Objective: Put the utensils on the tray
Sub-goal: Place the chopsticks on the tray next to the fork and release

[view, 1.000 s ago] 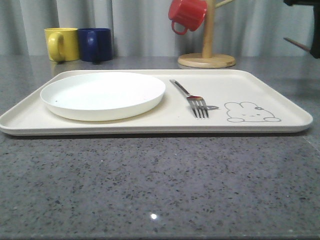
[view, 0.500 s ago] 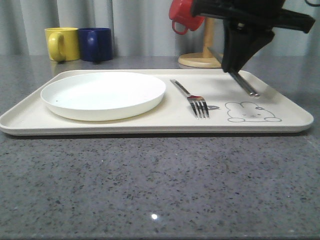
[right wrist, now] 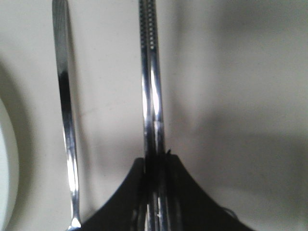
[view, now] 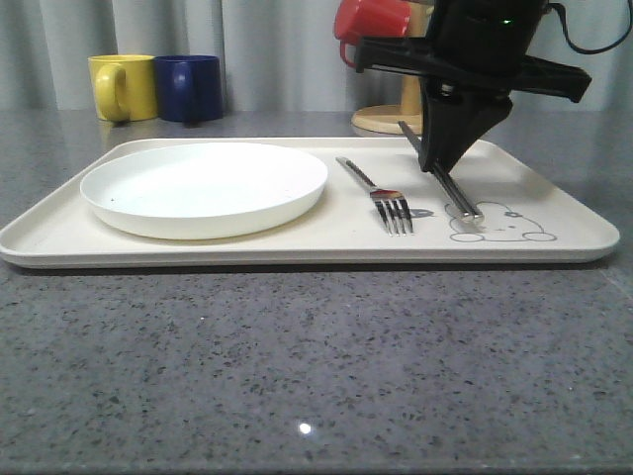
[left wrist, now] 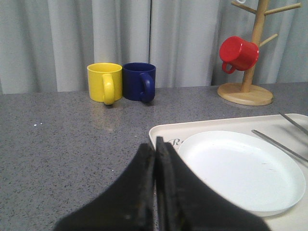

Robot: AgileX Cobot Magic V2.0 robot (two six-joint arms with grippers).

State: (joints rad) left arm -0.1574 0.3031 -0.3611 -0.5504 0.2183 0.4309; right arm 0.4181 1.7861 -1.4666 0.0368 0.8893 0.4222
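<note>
Chopsticks (view: 450, 188): pair held side by side, tilted, pinched near the middle in the right gripper (view: 432, 163), lower tips down at the tray (view: 554, 203) surface on the rabbit drawing (view: 497, 224); whether the tips actually touch the tray cannot be told from the front view. In the right wrist view the chopsticks (right wrist: 150, 86) run straight out from between the right gripper (right wrist: 155, 166) fingers, which are closed tight on the two sticks, with cream tray (right wrist: 240, 72) beneath. Fork (view: 381, 194): lies flat on the tray, just left of the chopsticks, tines toward the camera, handle angled away toward the far rim; its handle (right wrist: 65, 110) shows beside and roughly parallel to the chopsticks in the right wrist view, apart from them. White plate (view: 203, 187) sits on the left half of the tray, near the fork but not touching it. Left gripper (left wrist: 155, 159): fingers pressed together, nothing between them, positioned over the grey counter (left wrist: 57, 139) near the tray's corner. Behind the tray: yellow mug (view: 122, 87) and dark blue mug (view: 188, 88) side by side at far left; wooden mug tree (view: 407, 109) with a red mug (view: 369, 30) hanging on it, behind the right arm.
</note>
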